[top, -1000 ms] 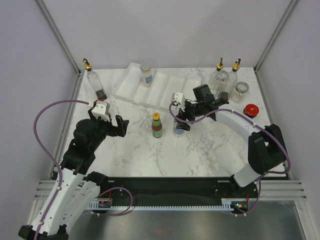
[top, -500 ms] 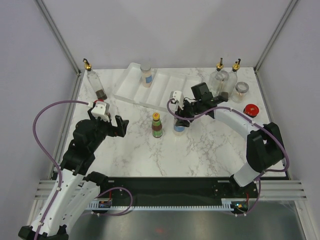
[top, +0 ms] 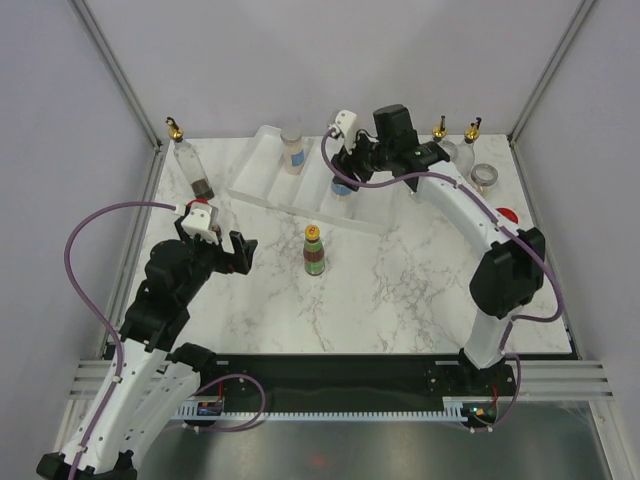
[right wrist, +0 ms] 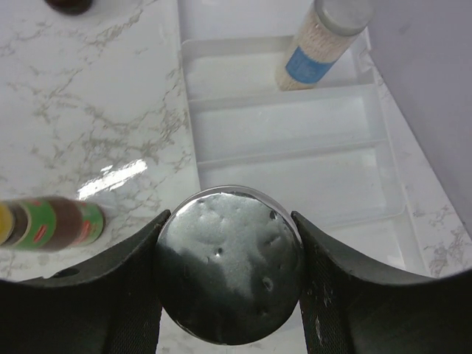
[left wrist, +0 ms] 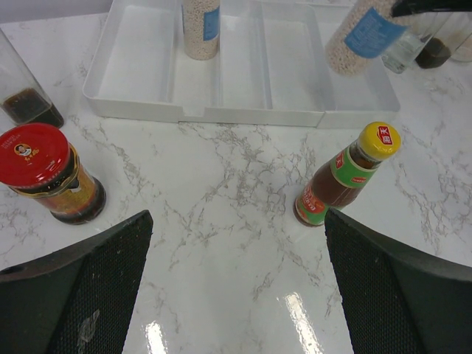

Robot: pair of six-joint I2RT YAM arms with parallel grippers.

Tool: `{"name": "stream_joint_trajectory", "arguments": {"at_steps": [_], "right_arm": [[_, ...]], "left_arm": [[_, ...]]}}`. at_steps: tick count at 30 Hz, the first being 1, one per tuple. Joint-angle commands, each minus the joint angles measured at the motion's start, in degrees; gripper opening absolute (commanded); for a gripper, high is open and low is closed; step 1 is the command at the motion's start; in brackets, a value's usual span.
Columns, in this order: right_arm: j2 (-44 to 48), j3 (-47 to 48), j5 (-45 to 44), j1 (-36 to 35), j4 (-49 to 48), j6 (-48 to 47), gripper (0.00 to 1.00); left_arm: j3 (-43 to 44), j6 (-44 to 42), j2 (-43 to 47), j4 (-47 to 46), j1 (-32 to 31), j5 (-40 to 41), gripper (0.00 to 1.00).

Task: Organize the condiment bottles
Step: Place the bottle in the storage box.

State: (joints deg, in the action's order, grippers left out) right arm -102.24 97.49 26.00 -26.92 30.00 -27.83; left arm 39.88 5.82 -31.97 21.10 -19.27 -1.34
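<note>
Left wrist view: blue-labelled spice jar (left wrist: 361,38) clamped by right gripper (right wrist: 230,274); left gripper (left wrist: 236,225) spread.

The white marble-patterned tabletop (top: 400,290) carries a white ridged tray (top: 255,172) toward the rear, lying at a slant from the left rear toward the middle. In front of the tray, near the middle, a yellow-capped sauce bottle (top: 314,250) stands upright. At the left stands a red-lidded jar (left wrist: 48,173), and behind it, near the left rear corner, a tall cruet (top: 188,165) with dark liquid at its bottom. At the right rear two gold-spouted cruets (top: 468,150) stand side by side. A silver-lidded jar (top: 483,177) stands just in front of them, and nearer still a second red-lidded jar (top: 505,212), partly hidden.
</note>
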Motion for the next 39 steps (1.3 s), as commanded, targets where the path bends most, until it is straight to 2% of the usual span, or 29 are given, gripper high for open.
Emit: {"name": "stream_joint_trajectory", "arguments": {"at_steps": [1,10,18,29,33,34,37,39], "right_arm": [[-5.33,11.19,-2.18,-1.03,-3.71,4.71,0.0],[-20.18,28.34,-6.22,-5.16,-12.14,11.66,0.0],[-31.61,37.75,-10.7,-7.62,-18.13,13.85,0.0],[-38.74,39.0,-10.88,-8.41,-23.58,14.74,0.0],[-39.97,38.74,-11.49,-8.59,-24.11,14.83,0.13],[-40.23,38.56,-11.58,-8.59,-24.28,14.74,0.24],[-40.5,37.6,-12.02,-8.59,-24.55,14.39,0.43],[-40.5,37.16,-12.29,-8.59,-24.99,14.21,0.48]], "left_arm": [[-0.33,-1.78,0.24,-1.59,-0.16,1.17,1.0],[-0.33,-2.22,-0.29,-1.77,-0.16,2.47,1.0],[-0.33,-2.4,-0.64,-1.77,-0.07,2.84,1.0],[-0.33,-2.48,-0.47,-1.85,-0.07,2.66,1.0],[-0.41,-2.49,-0.47,-1.85,-0.16,2.84,1.0],[-0.42,-2.49,-0.64,-1.77,-0.07,2.84,1.0],[-0.42,-2.57,-0.55,-1.77,-0.07,2.93,1.0],[-0.42,-2.66,-0.64,-1.85,-0.07,3.01,1.0]]}}
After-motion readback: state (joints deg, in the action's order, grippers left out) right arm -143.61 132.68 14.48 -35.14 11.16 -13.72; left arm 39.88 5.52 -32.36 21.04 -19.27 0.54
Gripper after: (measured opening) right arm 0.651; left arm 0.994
